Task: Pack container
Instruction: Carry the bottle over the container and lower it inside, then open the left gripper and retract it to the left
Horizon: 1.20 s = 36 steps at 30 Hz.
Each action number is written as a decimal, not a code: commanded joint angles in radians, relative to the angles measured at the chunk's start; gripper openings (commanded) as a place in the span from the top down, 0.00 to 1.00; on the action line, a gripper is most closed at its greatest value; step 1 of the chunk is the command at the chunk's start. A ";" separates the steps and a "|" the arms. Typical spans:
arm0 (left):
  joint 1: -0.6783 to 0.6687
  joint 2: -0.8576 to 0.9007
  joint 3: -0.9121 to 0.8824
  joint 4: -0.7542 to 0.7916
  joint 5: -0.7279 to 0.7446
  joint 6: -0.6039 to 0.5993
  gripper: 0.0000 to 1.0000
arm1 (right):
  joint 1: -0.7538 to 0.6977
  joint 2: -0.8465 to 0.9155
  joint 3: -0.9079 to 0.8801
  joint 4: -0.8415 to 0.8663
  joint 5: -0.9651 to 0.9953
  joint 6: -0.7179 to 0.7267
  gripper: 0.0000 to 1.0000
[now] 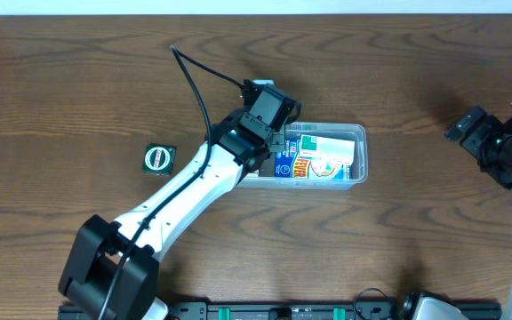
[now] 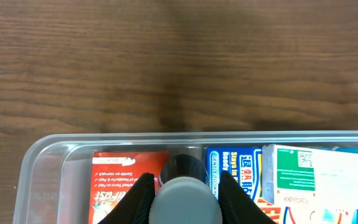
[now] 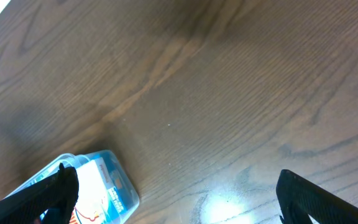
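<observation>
The clear plastic container (image 1: 357, 135) lies at the table's middle and holds several printed boxes: a red one (image 2: 120, 177), a blue one (image 2: 235, 171) and a white and green one (image 2: 303, 174). My left gripper (image 1: 278, 142) is over the container's left end, shut on a round grey-capped object (image 2: 183, 199) held just above the boxes. The container's rim (image 2: 42, 149) shows in the left wrist view. My right gripper (image 1: 471, 133) is open and empty far to the right, off the container; its wrist view shows the container's end (image 3: 114, 180).
A small dark green box with a round white mark (image 1: 159, 158) lies on the wooden table left of the container. The left arm's black cable (image 1: 194, 84) arcs over the table behind it.
</observation>
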 commanded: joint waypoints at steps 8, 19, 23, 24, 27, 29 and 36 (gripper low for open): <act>-0.003 -0.061 0.005 0.008 -0.010 -0.002 0.86 | -0.003 0.002 0.004 -0.002 -0.004 0.008 0.01; -0.003 0.028 0.004 0.017 -0.006 -0.002 0.86 | -0.003 0.002 0.004 -0.002 -0.004 0.008 0.01; -0.003 0.060 0.005 0.017 -0.006 -0.002 0.86 | -0.003 0.002 0.004 -0.002 -0.004 0.008 0.01; -0.003 0.066 0.005 0.020 -0.006 -0.002 0.85 | -0.003 0.002 0.004 -0.002 -0.004 0.008 0.01; -0.003 0.075 0.005 0.028 -0.006 -0.002 0.69 | -0.003 0.002 0.004 -0.002 -0.004 0.008 0.01; -0.003 0.068 0.006 0.035 -0.006 -0.002 0.62 | -0.003 0.002 0.004 -0.002 -0.004 0.008 0.01; 0.003 -0.074 0.072 -0.023 -0.006 -0.001 0.30 | -0.003 0.002 0.004 -0.002 -0.004 0.008 0.01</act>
